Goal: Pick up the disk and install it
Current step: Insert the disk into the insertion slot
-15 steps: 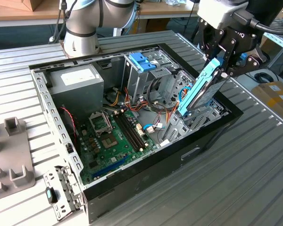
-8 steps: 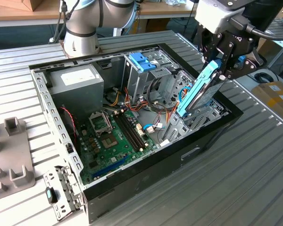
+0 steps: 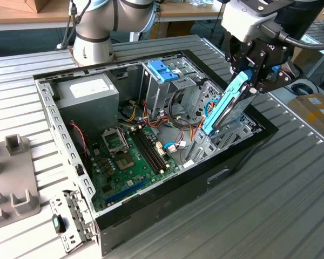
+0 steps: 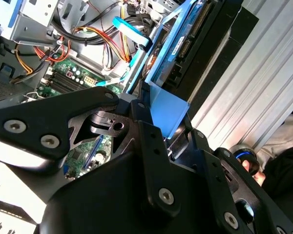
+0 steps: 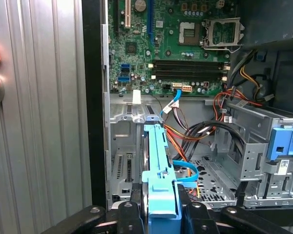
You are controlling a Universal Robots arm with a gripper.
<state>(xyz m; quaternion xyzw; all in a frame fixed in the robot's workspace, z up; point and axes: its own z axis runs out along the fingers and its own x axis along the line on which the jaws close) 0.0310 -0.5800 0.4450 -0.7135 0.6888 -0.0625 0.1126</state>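
Your fingers point(image 5: 193, 219) are clamped on both sides of the disk point(image 5: 158, 180), gripping one end, so it hangs tilted over the open computer case point(image 3: 205, 178).

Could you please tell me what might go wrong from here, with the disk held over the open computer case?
1. The hand holds the disk tilted over the metal bay; the disk might catch on the bay's edge and jam.
2. In the first wrist view, the blue cable and orange wires lie close beside the disk; they could get pinched.
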